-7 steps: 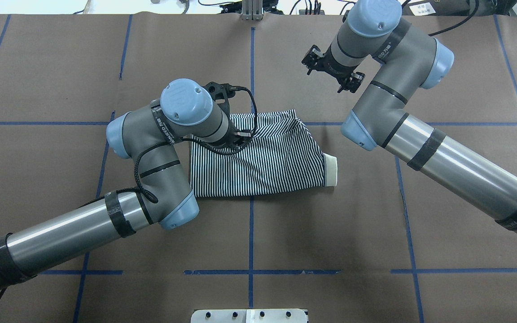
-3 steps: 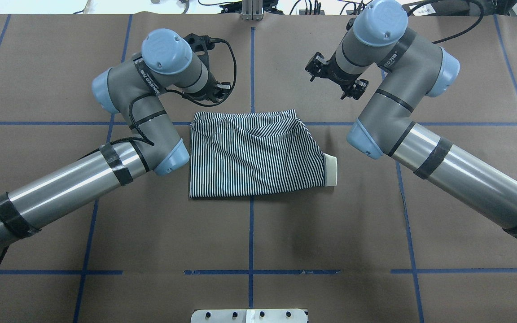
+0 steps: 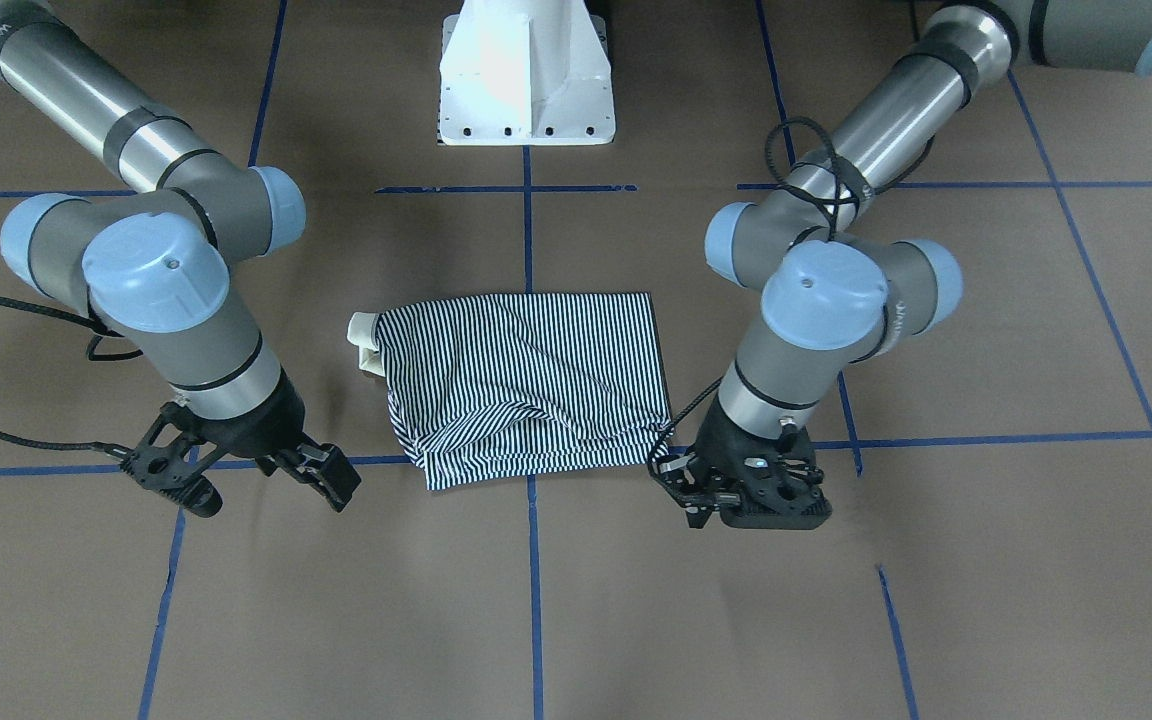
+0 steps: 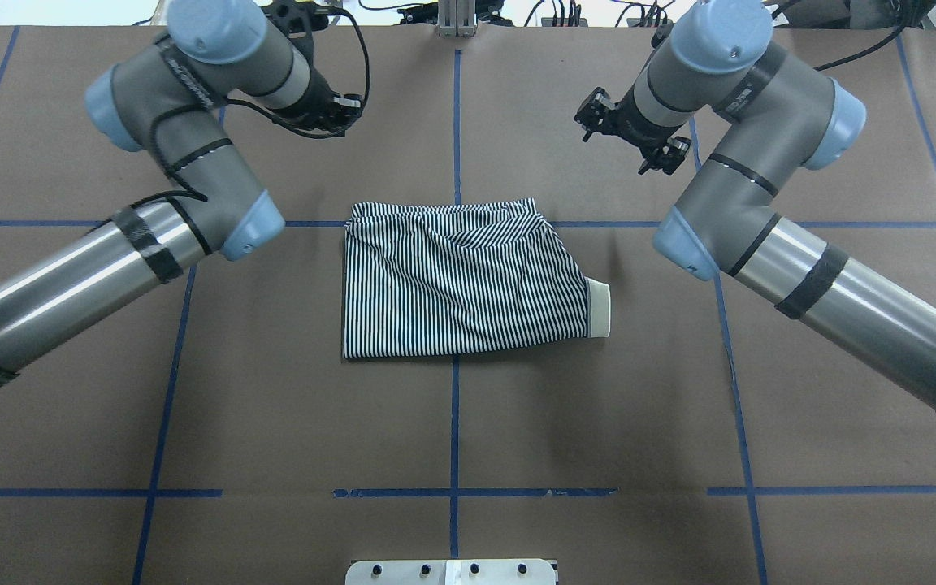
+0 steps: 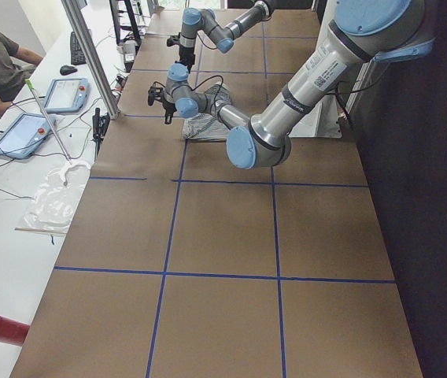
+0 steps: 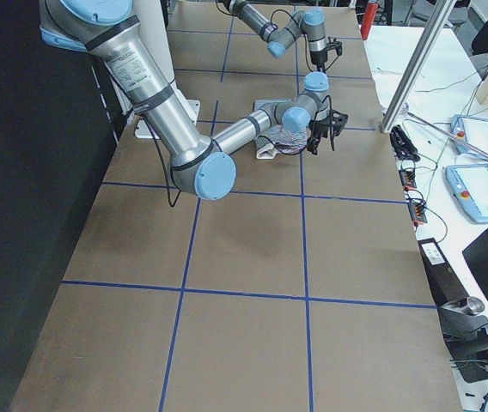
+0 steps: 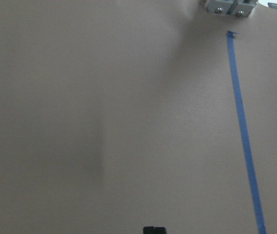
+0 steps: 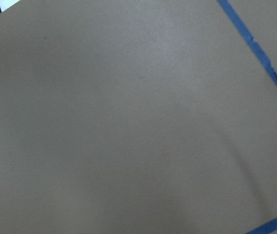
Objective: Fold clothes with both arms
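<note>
One shirt [image 4: 460,280], two arms [image 4: 70,276] [image 4: 842,317]

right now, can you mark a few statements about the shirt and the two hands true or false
The striped shirt lies folded on the table. True.
The right hand is shut on the shirt. False: it is open and clear of it.
A cream part sticks out on the shirt's side toward the robot's right. True.
The left hand rests on the shirt. False: it is off the shirt, over bare table.
</note>
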You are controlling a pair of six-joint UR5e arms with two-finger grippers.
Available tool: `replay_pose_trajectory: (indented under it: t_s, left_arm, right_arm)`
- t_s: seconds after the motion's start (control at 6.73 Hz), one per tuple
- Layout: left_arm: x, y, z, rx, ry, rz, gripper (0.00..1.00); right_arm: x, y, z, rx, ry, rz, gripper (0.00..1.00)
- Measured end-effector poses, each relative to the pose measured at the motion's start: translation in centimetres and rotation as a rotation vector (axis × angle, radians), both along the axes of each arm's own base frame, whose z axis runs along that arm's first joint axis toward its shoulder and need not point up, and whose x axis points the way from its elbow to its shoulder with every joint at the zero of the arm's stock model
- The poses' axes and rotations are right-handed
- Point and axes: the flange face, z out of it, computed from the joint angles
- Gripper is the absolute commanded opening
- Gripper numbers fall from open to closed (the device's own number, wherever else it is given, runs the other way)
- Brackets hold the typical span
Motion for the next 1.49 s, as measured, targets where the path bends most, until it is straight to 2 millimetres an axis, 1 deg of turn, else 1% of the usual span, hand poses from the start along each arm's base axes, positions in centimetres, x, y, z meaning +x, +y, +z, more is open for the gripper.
replay_pose_trajectory:
  t_s: [0.15, 0.45, 0.59, 0.74, 0.89, 1.04, 1.19, 1.34, 1.49]
  left_arm:
    - [-5.9, -0.2, 3.1, 0.047, -0.015, 0.026, 0.0]
    - [-18.6, -0.6, 10.2, 0.155, -0.086, 0.085, 0.0]
    - [-24.9, -0.6, 13.8, 0.193, -0.12, 0.109, 0.0]
    - [-30.9, -0.2, 17.0, 0.221, -0.146, 0.121, 0.04]
    - [-36.8, 0.5, 19.7, 0.252, -0.177, 0.125, 0.12]
    - [-42.1, 1.5, 21.4, 0.264, -0.209, 0.118, 0.3]
    - [-45.7, 2.6, 21.7, 0.219, -0.229, 0.119, 0.99]
    - [-47.6, 4.5, 22.5, 0.136, -0.245, 0.158, 1.0]
    - [-48.2, 7.2, 24.0, 0.08, -0.25, 0.2, 1.0]
  right_arm:
    - [4.5, -0.9, 2.8, 0.03, 0.021, -0.036, 1.0]
    - [16.3, -2.2, 10.5, 0.117, 0.085, -0.156, 1.0]
    - [22.2, -2.2, 14.1, 0.154, 0.118, -0.223, 1.0]
    - [27.9, -1.8, 17.2, 0.191, 0.153, -0.3, 1.0]
    - [33.5, -1.2, 19.9, 0.233, 0.188, -0.383, 1.0]
    - [38.4, -0.2, 22.2, 0.265, 0.216, -0.454, 1.0]
    - [41.6, 1.4, 24.5, 0.278, 0.211, -0.502, 1.0]
    - [43.2, 3.3, 26.3, 0.279, 0.18, -0.522, 1.0]
    - [43.7, 4.6, 27.4, 0.274, 0.164, -0.528, 1.0]
